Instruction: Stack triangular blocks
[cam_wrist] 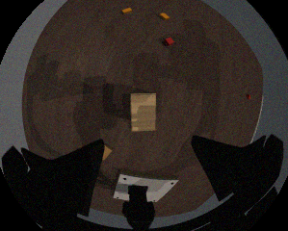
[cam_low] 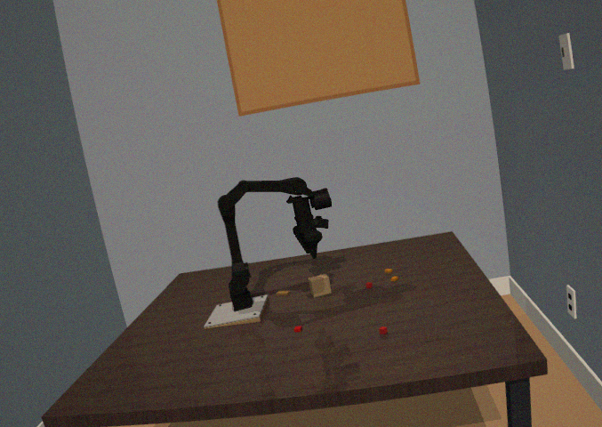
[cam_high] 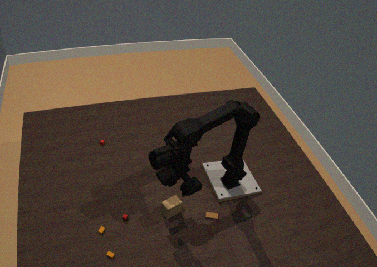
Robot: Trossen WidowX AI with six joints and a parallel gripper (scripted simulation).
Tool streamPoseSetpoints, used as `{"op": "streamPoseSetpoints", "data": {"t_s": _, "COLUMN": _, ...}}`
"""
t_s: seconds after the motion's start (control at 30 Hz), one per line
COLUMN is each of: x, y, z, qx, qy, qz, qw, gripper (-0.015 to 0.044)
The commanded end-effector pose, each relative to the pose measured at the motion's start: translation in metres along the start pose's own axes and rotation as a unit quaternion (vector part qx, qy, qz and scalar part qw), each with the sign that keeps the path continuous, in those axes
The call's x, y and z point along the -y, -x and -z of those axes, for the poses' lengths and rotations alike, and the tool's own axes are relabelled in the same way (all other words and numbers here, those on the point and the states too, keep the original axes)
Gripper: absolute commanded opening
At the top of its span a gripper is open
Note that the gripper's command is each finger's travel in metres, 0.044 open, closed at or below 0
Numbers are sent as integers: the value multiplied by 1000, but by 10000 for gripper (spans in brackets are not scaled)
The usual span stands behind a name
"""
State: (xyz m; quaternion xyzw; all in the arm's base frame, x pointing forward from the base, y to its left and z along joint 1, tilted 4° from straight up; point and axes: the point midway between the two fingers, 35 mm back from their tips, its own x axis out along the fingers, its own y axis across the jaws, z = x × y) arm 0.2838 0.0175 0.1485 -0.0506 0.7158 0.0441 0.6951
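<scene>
The two tan triangular blocks sit joined as one square block [cam_high: 171, 206] on the dark table, in front of the arm's base. It also shows in the exterior view [cam_low: 320, 285] and in the wrist view [cam_wrist: 144, 112], where a seam runs across its top. My gripper [cam_high: 190, 186] [cam_low: 311, 246] hangs well above the block, clear of it and of the table. Its fingers are open wide and empty; in the wrist view they frame the lower left and right of the picture.
A flat orange piece [cam_high: 211, 215] lies right of the block. A red cube [cam_high: 125, 217] and two orange cubes [cam_high: 101, 230] [cam_high: 110, 253] lie to its left. Another red cube [cam_high: 102, 142] sits farther back. The white base plate [cam_high: 231, 179] holds the arm.
</scene>
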Motion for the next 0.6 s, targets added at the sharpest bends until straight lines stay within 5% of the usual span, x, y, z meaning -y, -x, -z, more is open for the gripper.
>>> {"op": "streamPoseSetpoints", "data": {"t_s": 0.0, "x": 0, "y": -1, "z": 0, "qx": -1, "qy": 0, "qz": 0, "qw": 1000, "gripper": 440}}
{"op": "streamPoseSetpoints", "data": {"t_s": 0.57, "x": 0, "y": -1, "z": 0, "qx": -1, "qy": 0, "qz": 0, "qw": 1000, "gripper": 440}}
